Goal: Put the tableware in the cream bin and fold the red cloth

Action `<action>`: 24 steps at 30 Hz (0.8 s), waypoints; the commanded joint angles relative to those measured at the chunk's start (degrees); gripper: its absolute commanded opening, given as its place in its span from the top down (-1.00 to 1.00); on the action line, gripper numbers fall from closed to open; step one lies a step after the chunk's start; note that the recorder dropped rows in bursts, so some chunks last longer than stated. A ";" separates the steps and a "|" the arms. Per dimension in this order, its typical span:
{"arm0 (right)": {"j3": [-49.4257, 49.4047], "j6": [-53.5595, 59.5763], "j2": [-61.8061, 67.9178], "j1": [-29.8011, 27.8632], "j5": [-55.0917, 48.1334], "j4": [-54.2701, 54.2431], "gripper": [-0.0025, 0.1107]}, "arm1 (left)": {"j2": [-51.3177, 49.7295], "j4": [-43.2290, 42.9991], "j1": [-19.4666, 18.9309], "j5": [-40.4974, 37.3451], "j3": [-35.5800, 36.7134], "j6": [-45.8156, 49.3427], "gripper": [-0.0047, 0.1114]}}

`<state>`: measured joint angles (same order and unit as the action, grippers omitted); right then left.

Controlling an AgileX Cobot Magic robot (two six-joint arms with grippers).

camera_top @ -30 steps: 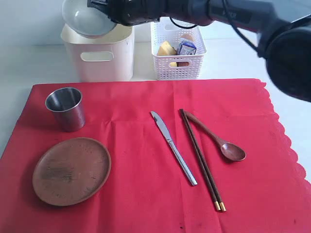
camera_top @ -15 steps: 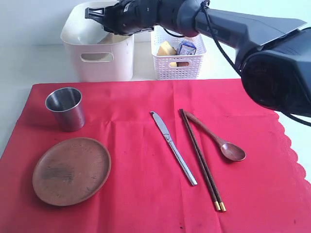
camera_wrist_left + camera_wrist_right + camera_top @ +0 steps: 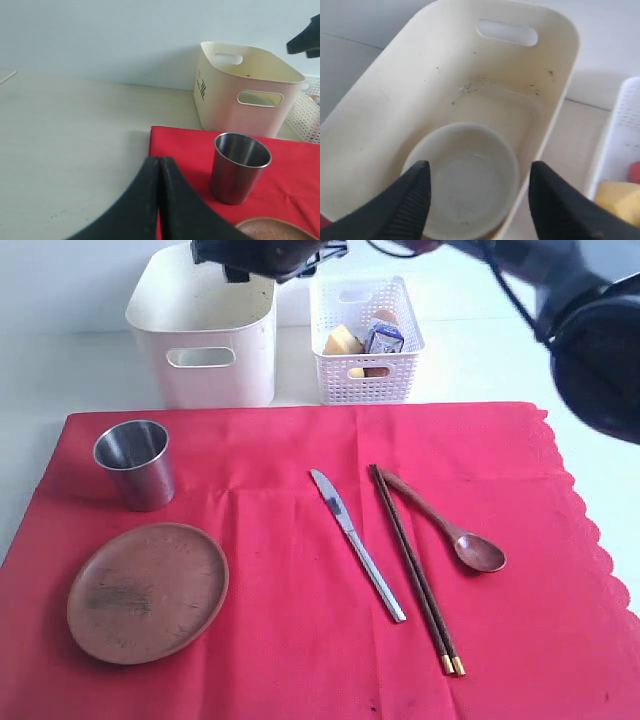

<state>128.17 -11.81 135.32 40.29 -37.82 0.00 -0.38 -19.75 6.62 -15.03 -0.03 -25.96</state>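
The pale bowl (image 3: 465, 180) lies upright on the floor of the cream bin (image 3: 160, 300). My right gripper (image 3: 479, 175) hovers open above it, empty, and shows at the top of the exterior view (image 3: 250, 252). On the red cloth (image 3: 300, 640) lie the steel cup (image 3: 134, 463), the brown wooden plate (image 3: 147, 590), the silver knife (image 3: 356, 543), the dark chopsticks (image 3: 414, 568) and the wooden spoon (image 3: 450, 527). My left gripper (image 3: 159, 165) is shut and empty, held well above the table, short of the cup (image 3: 240, 167).
A white lattice basket (image 3: 365, 365) with cheese (image 3: 342, 341) and a blue-white milk packet (image 3: 383, 337) stands right of the cream bin. Pale tabletop (image 3: 70, 150) surrounds the cloth. The right arm's dark body (image 3: 595, 350) looms at the upper right.
The right gripper carried the bowl over the cream bin, lowered it inside and let go. It has since risen, open, above the bin.
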 commanded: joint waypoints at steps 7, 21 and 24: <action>0.18 4.61 -12.13 -0.24 -19.18 6.71 0.70 | 0.38 -0.09 -0.05 0.34 0.03 0.32 0.89; 0.18 6.80 -12.94 0.75 -21.16 0.00 0.96 | 0.38 -0.09 -0.05 0.34 0.03 0.32 0.89; 0.18 6.92 -12.94 1.25 -21.26 0.00 0.96 | 0.38 -0.09 -0.05 0.34 0.03 0.32 0.89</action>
<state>128.17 -5.73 123.00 40.91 -59.11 0.37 -0.38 -19.75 6.62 -15.03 -0.03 -25.96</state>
